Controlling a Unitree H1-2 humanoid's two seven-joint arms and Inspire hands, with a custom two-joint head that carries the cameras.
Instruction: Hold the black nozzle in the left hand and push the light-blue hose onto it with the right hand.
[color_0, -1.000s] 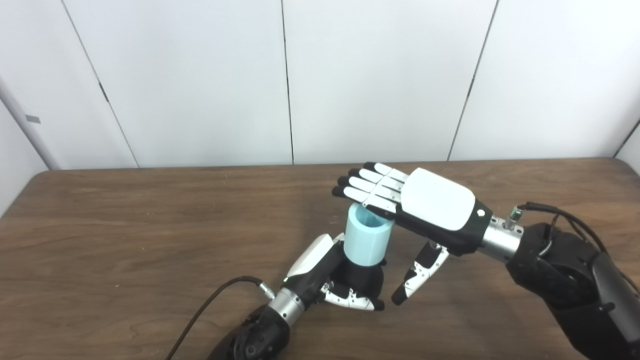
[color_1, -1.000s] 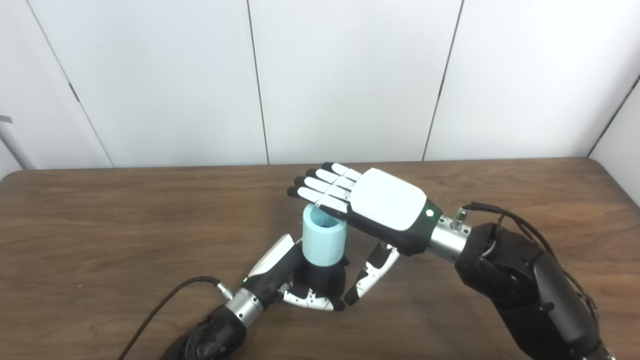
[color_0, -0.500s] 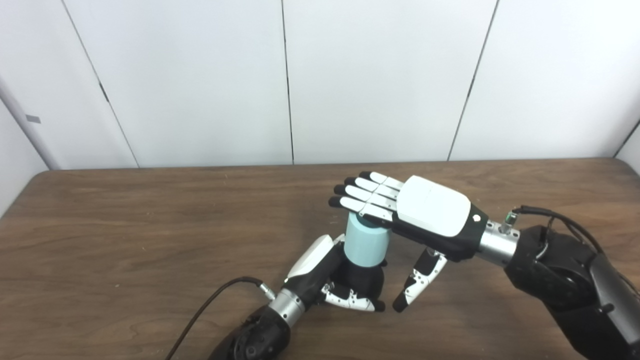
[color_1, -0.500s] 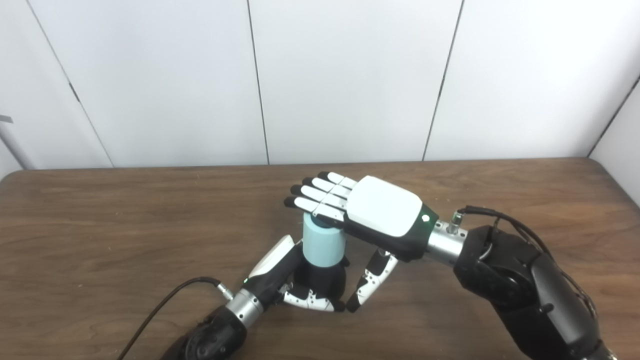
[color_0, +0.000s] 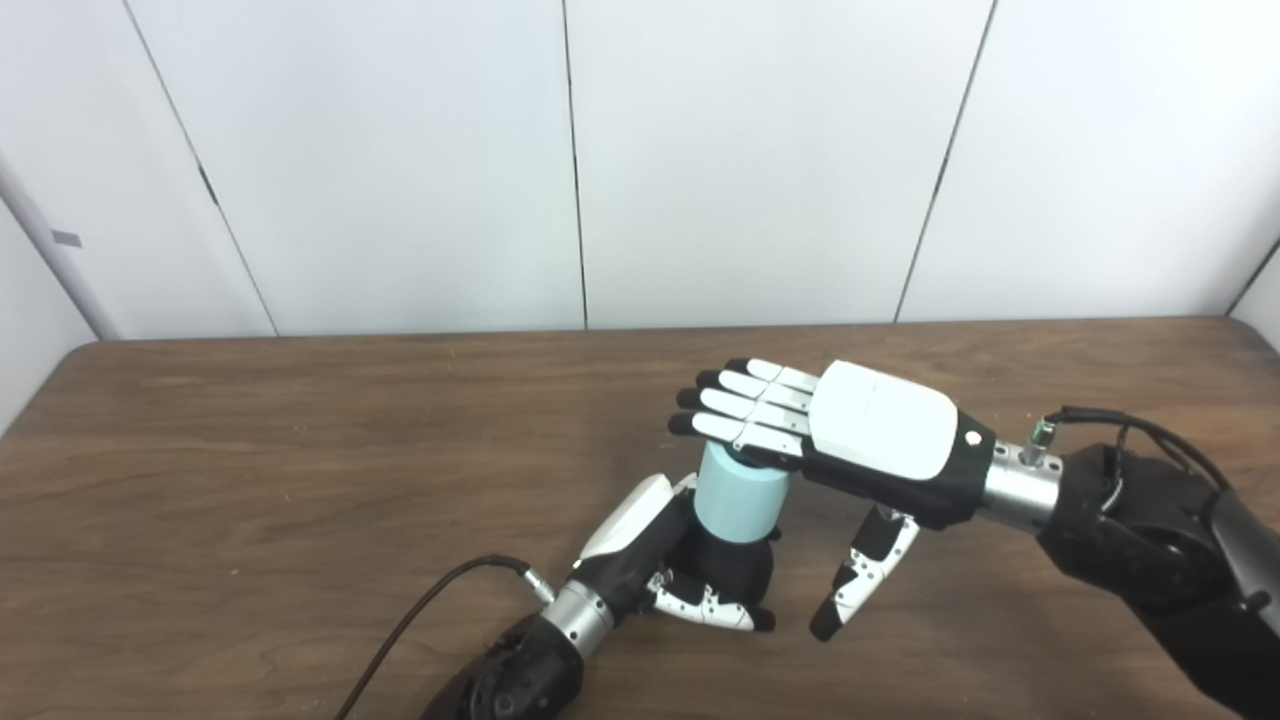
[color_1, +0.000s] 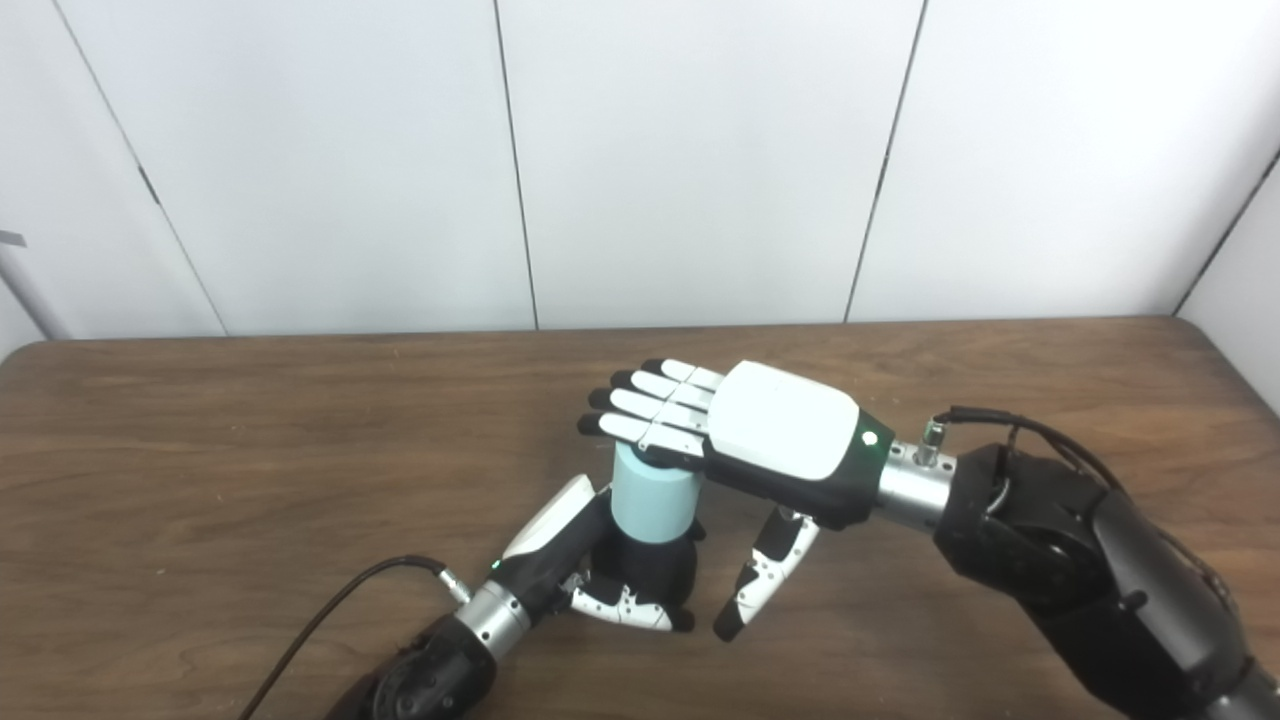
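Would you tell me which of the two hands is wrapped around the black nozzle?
The left hand grips the black nozzle; the right hand lies flat on the light-blue hose.

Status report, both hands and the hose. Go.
Left hand shut on black nozzle, upright on brown wooden table. Right hand open, flat, fingers pressing atop light-blue cylindrical hose. Hose seated on nozzle. Nothing in the way.

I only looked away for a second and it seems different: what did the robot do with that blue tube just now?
The right hand, flat and open, came down onto the top of the light-blue hose and pressed it lower onto the black nozzle; the hose's open rim, visible a second ago, is now covered by the fingers. The left hand stayed clamped around the nozzle on the table.
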